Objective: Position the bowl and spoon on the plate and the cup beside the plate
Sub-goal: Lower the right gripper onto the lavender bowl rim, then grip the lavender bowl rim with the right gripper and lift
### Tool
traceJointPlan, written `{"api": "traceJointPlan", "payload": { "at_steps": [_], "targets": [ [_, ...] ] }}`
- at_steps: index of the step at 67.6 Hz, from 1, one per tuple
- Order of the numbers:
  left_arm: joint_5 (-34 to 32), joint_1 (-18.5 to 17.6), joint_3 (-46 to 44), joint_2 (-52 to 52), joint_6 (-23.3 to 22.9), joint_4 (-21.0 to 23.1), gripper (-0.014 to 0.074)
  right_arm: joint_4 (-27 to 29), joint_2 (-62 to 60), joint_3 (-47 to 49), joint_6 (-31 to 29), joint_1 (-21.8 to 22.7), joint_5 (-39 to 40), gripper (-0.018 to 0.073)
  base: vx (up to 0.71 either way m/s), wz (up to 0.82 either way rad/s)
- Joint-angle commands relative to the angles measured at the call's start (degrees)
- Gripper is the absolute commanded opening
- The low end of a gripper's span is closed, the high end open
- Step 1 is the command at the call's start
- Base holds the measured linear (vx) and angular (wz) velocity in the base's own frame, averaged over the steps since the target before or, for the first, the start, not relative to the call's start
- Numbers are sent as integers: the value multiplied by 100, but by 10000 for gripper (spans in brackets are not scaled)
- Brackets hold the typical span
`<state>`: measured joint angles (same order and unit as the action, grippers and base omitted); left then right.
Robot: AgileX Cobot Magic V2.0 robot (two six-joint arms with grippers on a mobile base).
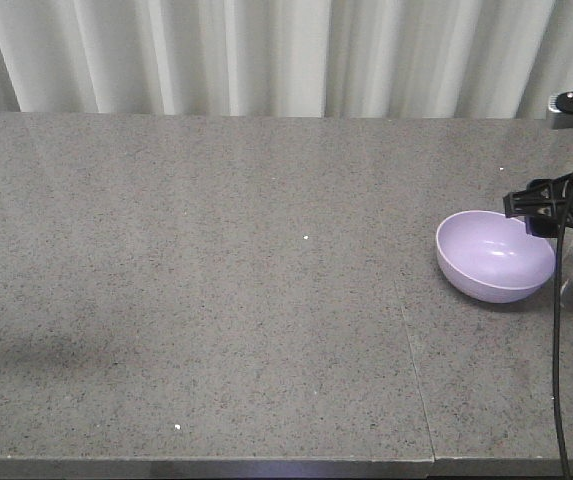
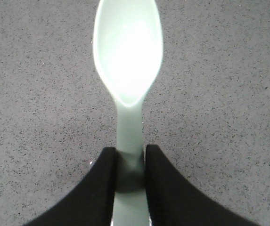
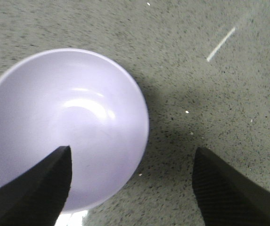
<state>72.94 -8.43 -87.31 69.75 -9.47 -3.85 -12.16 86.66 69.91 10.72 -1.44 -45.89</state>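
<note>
The lavender bowl (image 1: 496, 255) sits upright and empty on the grey table near its right edge. My right gripper (image 1: 541, 210) hovers over the bowl's far right rim. In the right wrist view the right gripper (image 3: 132, 153) is open, with one finger over the inside of the bowl (image 3: 64, 108) and the other over bare table outside the rim. The left wrist view shows my left gripper (image 2: 130, 150) shut on the handle of the mint-green spoon (image 2: 127, 56), whose scoop faces up over the table. The plate and the cup are out of view.
The grey speckled table (image 1: 216, 300) has a seam (image 1: 416, 380) running to its front edge. A white curtain (image 1: 266, 50) hangs behind it. A black cable (image 1: 558, 340) drops from the right arm down past the bowl.
</note>
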Motion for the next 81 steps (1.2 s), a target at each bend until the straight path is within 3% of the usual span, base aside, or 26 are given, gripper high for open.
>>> {"api": "traceJointPlan", "payload": {
  "at_steps": [1,9,18,50,61,76,81],
  "targets": [
    [-261,-32,-133,-128,-1,16,-8,358,-17,214,-468,332,419,527,0,0],
    [-272,-32,-133,-128,-1,16,-6,1216,157,214,-1283,632,550,527,0,0],
    [-267,-32,-133,-128,-1,16,-6,1840,347,214,-1792,804,724,527,0,0],
    [-267,-32,-133,-128,-1,16,-6,1847,1107,207,-1862,804,891,487,0,0],
    [-267,-32,-133,-128,-1,16,-6,1847,1144,207,-1862,804,903,344,0,0],
    [-267,-32,-133,-128,-1,16,-6,1822,1144,207,-1868,804,890,-8,0,0],
    [-267,-32,-133,-128,-1,16,-6,1822,1144,207,-1868,804,886,-13,0,0]
  ]
}}
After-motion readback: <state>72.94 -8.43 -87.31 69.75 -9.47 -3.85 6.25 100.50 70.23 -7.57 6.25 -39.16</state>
